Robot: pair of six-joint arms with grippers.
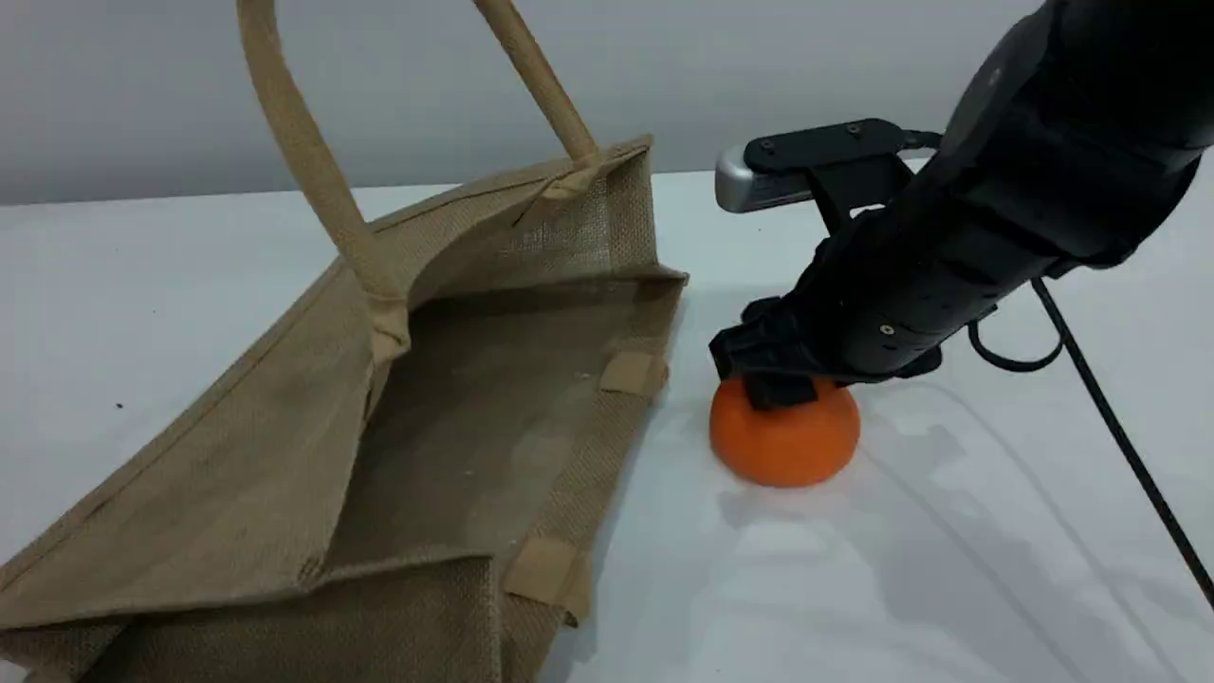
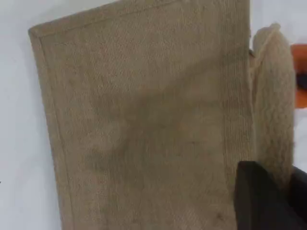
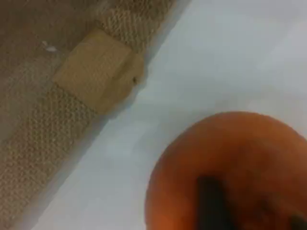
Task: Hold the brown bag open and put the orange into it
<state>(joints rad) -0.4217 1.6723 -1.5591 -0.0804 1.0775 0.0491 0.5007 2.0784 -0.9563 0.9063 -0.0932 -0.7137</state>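
The brown bag [image 1: 285,455] lies on its side, its mouth gaping toward the right. One beige handle [image 1: 303,161] is pulled up past the top edge of the scene view. In the left wrist view that handle [image 2: 273,96] runs down between the dark fingers of my left gripper [image 2: 280,194], which is shut on it, beside the bag's woven side [image 2: 144,120]. The orange [image 1: 787,446] rests on the table just right of the bag's mouth. My right gripper [image 1: 780,387] sits on the orange's top, closed on it, hiding its neck. Up close, the orange [image 3: 230,158] fills the lower right.
The white table [image 1: 948,569] extends to the right and front of the orange. A black cable [image 1: 1110,417] trails from the right arm across the table's right side. The bag's lower rim with a beige patch [image 3: 93,69] lies close to the left of the orange.
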